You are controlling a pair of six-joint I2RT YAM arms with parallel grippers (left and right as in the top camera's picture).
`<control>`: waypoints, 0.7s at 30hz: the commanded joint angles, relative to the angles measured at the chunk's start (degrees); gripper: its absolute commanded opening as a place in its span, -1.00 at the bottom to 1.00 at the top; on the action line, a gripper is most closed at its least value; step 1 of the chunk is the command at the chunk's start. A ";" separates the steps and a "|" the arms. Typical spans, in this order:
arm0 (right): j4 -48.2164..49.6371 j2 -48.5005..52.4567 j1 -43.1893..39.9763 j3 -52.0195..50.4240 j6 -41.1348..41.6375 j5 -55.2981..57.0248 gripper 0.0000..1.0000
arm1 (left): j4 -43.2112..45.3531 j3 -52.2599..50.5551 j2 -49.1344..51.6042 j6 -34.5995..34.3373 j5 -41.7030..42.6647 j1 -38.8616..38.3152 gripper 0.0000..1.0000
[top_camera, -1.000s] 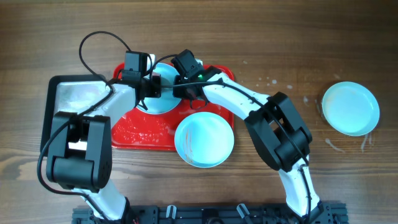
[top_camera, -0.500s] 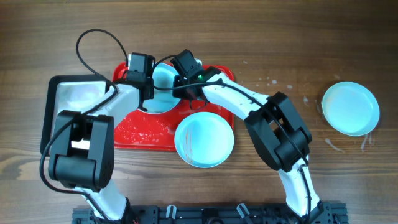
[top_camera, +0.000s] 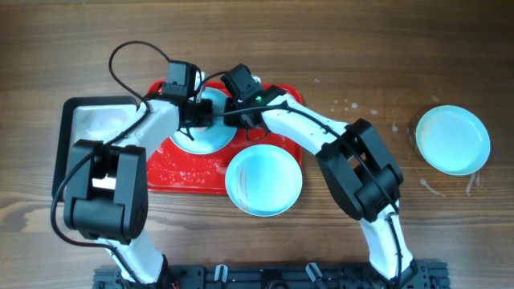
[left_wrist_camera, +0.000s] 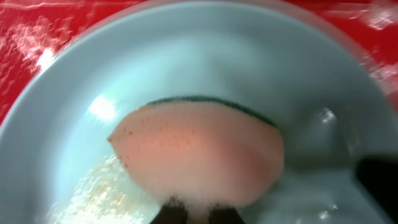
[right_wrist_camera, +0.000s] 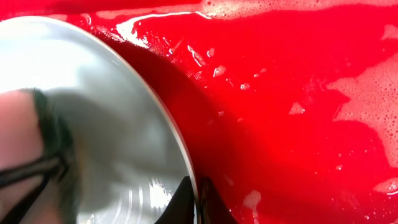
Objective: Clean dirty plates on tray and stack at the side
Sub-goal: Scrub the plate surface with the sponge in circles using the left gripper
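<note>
A pale mint-blue plate (top_camera: 210,128) sits tilted on the wet red tray (top_camera: 173,172). My right gripper (top_camera: 238,115) is shut on its rim; the right wrist view shows the rim (right_wrist_camera: 180,155) pinched between my fingers (right_wrist_camera: 198,202). My left gripper (top_camera: 195,111) is shut on a pink sponge with a green edge (left_wrist_camera: 199,152), pressed against the inside of that plate (left_wrist_camera: 186,56). A second plate (top_camera: 263,180) lies at the tray's front right corner. A third plate (top_camera: 453,140) lies on the table at the far right.
A black-rimmed silvery metal pan (top_camera: 100,128) stands left of the tray. Soapy foam covers parts of the tray floor (right_wrist_camera: 348,87). Wet smears mark the table near the far right plate. Both arms meet above the tray's back half.
My left gripper with the sponge has moved slightly across the held plate. The right gripper stays put on the rim.
</note>
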 commanded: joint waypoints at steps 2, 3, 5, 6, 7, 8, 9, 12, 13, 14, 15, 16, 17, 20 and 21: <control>-0.98 2.56 -0.48 -1.68 -0.55 3.34 -0.92 | -8.76 -4.04 4.02 -7.61 -18.18 1.09 -0.92; -0.96 2.56 -0.48 -1.68 -0.52 3.37 -0.91 | -8.70 -4.04 4.02 -9.46 -20.13 1.09 -0.92; -1.01 2.56 -0.48 -1.68 -0.55 3.34 -0.91 | -8.31 -4.04 4.02 -14.62 -25.31 1.09 -0.92; -1.05 2.56 -0.46 -1.68 -0.55 3.34 -0.92 | -8.26 -4.04 4.02 -16.04 -26.60 1.09 -0.92; -1.11 2.56 -0.48 -1.66 -0.52 3.34 -0.91 | -8.04 -4.07 4.02 -18.29 -27.93 0.98 -0.92; -1.09 2.56 -0.48 -1.68 -0.52 3.34 -0.91 | -7.39 -4.11 4.04 -20.04 -27.93 0.98 -0.92; -1.01 2.56 -0.48 -1.66 -0.55 3.34 -0.91 | -6.78 -4.24 4.07 -21.59 -27.89 0.90 -0.92; -0.90 2.56 -0.48 -1.66 -0.52 3.34 -0.91 | -2.64 -5.92 4.35 -22.60 -23.32 -0.02 -0.92; -0.92 2.56 -0.48 -1.66 -0.55 3.34 -0.91 | -0.92 -7.15 4.59 -22.38 -19.93 -0.66 -0.92; -0.92 2.56 -0.48 -1.66 -0.57 3.34 -0.91 | 0.39 -8.66 4.72 -22.38 -16.55 -1.46 -0.92; -0.90 2.56 -0.48 -1.66 -0.55 3.34 -0.91 | 0.94 -9.73 4.79 -22.32 -14.60 -2.12 -0.92; -0.90 2.56 -0.48 -1.66 -0.55 3.34 -0.91 | 1.16 -10.82 4.79 -20.63 -12.26 -2.97 -0.92; -0.90 2.56 -0.48 -1.68 -0.52 3.34 -0.91 | 1.16 -11.80 4.79 -17.73 -9.88 -3.98 -0.92; -0.61 2.56 -0.48 -1.66 -0.52 3.34 -0.92 | -0.04 -12.66 4.79 -10.16 -4.96 -6.36 -0.92; -0.46 2.56 -0.48 -1.66 -0.55 3.34 -0.91 | -0.31 -12.66 4.79 -7.96 -3.21 -7.10 -0.92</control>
